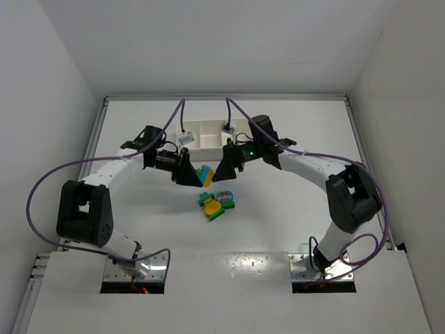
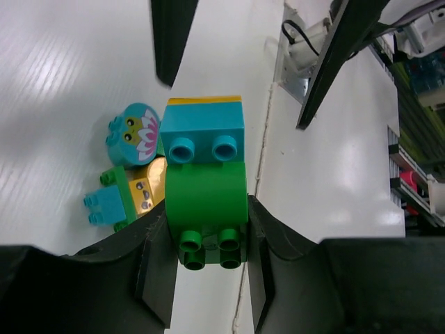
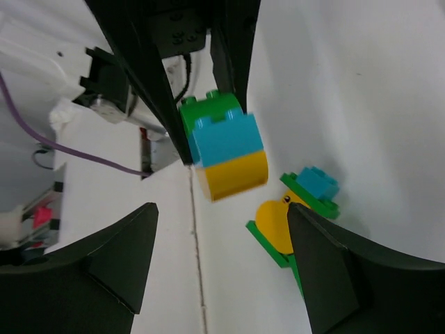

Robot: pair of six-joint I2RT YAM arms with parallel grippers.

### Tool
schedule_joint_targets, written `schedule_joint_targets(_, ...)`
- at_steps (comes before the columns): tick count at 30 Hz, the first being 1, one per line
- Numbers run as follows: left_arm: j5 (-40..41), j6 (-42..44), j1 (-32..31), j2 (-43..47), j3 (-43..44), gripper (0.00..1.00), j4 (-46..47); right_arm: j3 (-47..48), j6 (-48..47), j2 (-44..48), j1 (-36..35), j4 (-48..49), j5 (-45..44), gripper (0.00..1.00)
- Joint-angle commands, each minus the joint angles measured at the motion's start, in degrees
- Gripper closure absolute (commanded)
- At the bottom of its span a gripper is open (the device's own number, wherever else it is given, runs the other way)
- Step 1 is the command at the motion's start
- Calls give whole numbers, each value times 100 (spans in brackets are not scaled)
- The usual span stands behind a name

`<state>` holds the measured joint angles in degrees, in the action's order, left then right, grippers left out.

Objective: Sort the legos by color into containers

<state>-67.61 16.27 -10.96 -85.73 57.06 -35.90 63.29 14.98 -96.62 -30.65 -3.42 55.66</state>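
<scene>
Clamped between the fingers (image 2: 158, 264) of the left gripper (image 2: 208, 233): a rounded green brick (image 2: 208, 195), studs toward the lens; joined in one stack with a cyan brick (image 2: 203, 136) and, at the far end, a yellow-orange brick (image 3: 233, 174); held sideways between the white tray (image 1: 208, 147) and a loose pile of legos (image 1: 217, 203) on the table (image 1: 292, 209); both arms reached forward, wrists angled inward, tips facing; right gripper (image 3: 221, 216) spread wide, grasping nothing, just beside the stack.

No legible words, numbers or brand marks in any view; the round cyan plastic brick (image 2: 132, 136) bears only a printed flower and small yellow marks.
</scene>
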Motion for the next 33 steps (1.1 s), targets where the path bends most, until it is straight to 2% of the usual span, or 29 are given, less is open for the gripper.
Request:
schedule_joint_targets(1,-481,376,-204,-57,315,100,-66,421,575,-304,-2,709,806,24)
schedule_joint_targets(3,-481,377,-266,-127,367,100,-66,500,908,-392,-2,983,1007,24)
schedule_joint_targets(7,-481,377,-397,-250,438,100,-66,667,988,-515,-2,1149,1070,26)
schedule_joint_targets(10,-481,377,-450,-312,570,100,-66,667,1042,-621,-2,1230,1254,52)
schedule_joint_targets(11,-481,377,-451,-312,622,100,-66,667,1042,-621,-2,1230,1254,71)
schedule_joint_targets(13,-429,377,-451,-365,622,100,-66,667,657,-674,-2,845,1316,84)
schedule_joint_targets(14,-428,429,-390,-365,675,100,-66,667,194,-570,-2,669,1316,97)
schedule_joint_targets(15,-428,429,-302,-365,675,100,-66,598,-28,-508,-2,337,1386,100)
schedule_joint_targets(17,-428,429,-135,-365,675,100,-66,483,-615,-446,50,-8,1386,100)
schedule_joint_targets(25,-314,298,533,-128,675,98,153,-176,-1988,178,437,-1406,1070,100)
schedule_joint_targets(30,-148,166,639,-75,675,98,268,-414,-2201,415,648,-1697,877,100)
schedule_joint_targets(33,168,-175,639,-137,561,98,915,-519,-2526,521,701,-1908,640,100)
